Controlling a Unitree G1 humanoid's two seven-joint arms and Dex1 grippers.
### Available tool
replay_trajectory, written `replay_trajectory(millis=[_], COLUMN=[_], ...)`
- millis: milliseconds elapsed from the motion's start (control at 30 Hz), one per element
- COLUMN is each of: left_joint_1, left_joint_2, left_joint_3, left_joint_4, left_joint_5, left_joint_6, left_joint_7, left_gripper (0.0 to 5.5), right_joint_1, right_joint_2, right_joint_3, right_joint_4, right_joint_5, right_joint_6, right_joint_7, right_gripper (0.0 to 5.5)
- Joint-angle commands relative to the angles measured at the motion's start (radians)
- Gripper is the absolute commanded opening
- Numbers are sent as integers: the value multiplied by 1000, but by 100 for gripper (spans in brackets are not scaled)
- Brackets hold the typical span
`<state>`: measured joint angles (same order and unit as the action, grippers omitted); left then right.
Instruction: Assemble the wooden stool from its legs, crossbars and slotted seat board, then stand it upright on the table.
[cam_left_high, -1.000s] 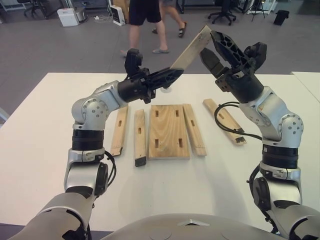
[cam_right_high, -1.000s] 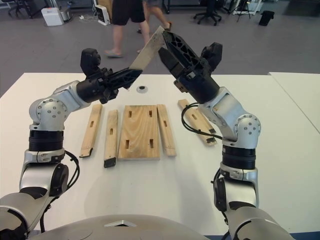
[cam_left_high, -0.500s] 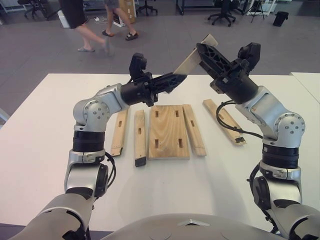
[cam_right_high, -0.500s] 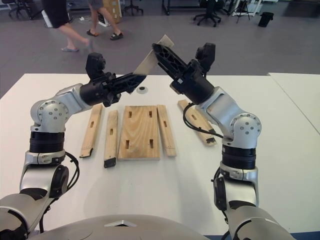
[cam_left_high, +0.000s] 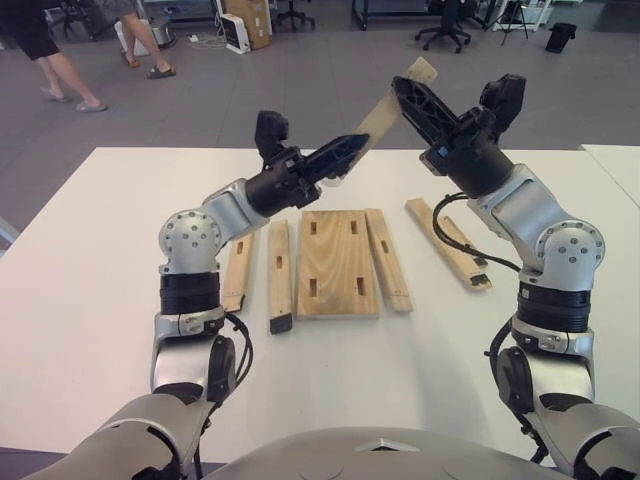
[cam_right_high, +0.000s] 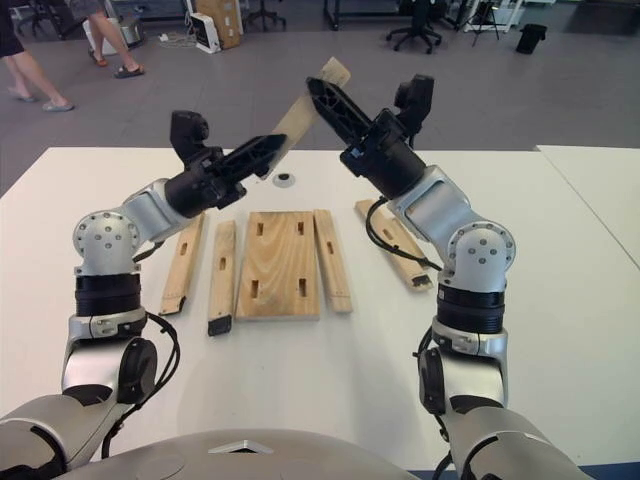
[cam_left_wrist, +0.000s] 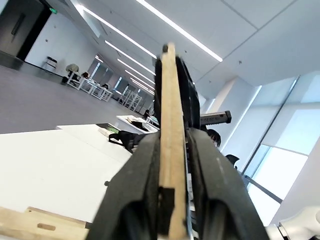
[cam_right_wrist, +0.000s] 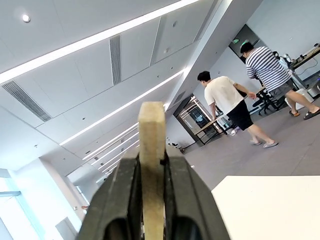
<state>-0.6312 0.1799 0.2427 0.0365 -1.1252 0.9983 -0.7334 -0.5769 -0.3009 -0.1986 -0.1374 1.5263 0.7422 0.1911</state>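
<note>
An open hall with a grey floor (cam_left_high: 200, 90) lies behind a white table (cam_left_high: 90, 300).

Head views: the slotted seat board (cam_left_high: 338, 262) lies flat at the table's middle. Loose wooden pieces lie beside it, two on the robot's left (cam_left_high: 280, 270), one touching its right edge (cam_left_high: 388, 258), and more farther right (cam_left_high: 448, 240). Above the table's far edge, a slat (cam_left_high: 378, 112) slants in the air, clear of the table. The left gripper (cam_left_high: 338, 155) clamps its lower end and the right gripper (cam_left_high: 412, 98) clamps it near the upper end. A short tip pokes out past the right gripper.

Left wrist view: the slat stands edge-on between two dark fingers (cam_left_wrist: 145, 165), which press on both its faces.

Right wrist view: the slat's end rises between this gripper's fingers (cam_right_wrist: 125, 195), gripped on both sides.

This looks like a mid-air regrip or handover, with assembly barely begun. Next, one gripper probably has to let go. The other can then turn the slat and bring it down to a seat board slot.
</note>
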Motion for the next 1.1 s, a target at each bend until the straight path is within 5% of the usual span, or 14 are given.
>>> replay_trajectory(millis=[33,200,367,1100], left_joint_1=[67,189,254,341], left_joint_2=[18,60,-30,-149], left_joint_3=[63,104,83,37], left_joint_4=[14,12,-60,-107], left_joint_5=[5,99,210,209], left_joint_6=[-44,-162,-319,-415], left_joint_7=[47,74,222,344], left_gripper=[137,163,163,163], right_joint_1=[28,162,369,386], right_joint_2=[-27,-70,37,310], right_joint_3=[16,183,312,246], right_joint_4=[-7,12,-31,-15], right_joint_5=[-226,-725,-1042,-1247], right_joint_6=[-78,-257,-355,-350], right_joint_7=[15,33,-123,-246], right_gripper=[40,40,40,40])
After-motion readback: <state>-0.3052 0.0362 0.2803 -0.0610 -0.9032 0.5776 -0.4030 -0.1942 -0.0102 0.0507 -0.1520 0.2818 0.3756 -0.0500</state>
